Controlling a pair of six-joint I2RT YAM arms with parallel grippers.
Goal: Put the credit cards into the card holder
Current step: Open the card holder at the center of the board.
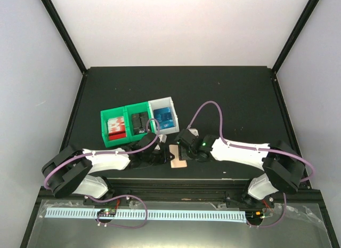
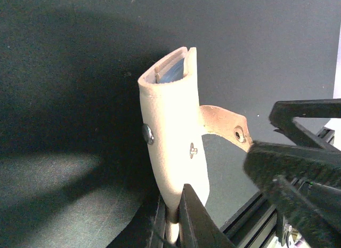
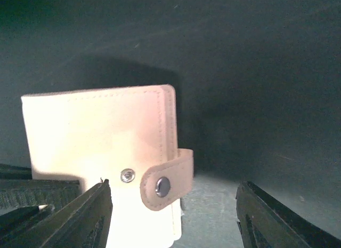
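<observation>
The tan card holder (image 1: 178, 162) lies near the table's front edge, between both grippers. My left gripper (image 1: 164, 156) is shut on its lower edge; in the left wrist view the holder (image 2: 170, 130) stands folded between the jaws of the left gripper (image 2: 175, 210). A bluish card edge (image 2: 171, 73) shows inside its open top. Its strap (image 2: 226, 125) hangs unsnapped. My right gripper (image 1: 185, 151) is open beside the holder; in the right wrist view the right gripper (image 3: 173, 221) straddles the holder (image 3: 96, 136) and strap (image 3: 168, 181). More blue credit cards (image 1: 164, 117) lie in the white bin.
Two green bins (image 1: 115, 128) and a white bin (image 1: 160, 104) stand in a row just behind the grippers. The first green bin holds red and white items, the second (image 1: 139, 122) dark ones. The table's front rail (image 1: 170, 184) runs just below the holder.
</observation>
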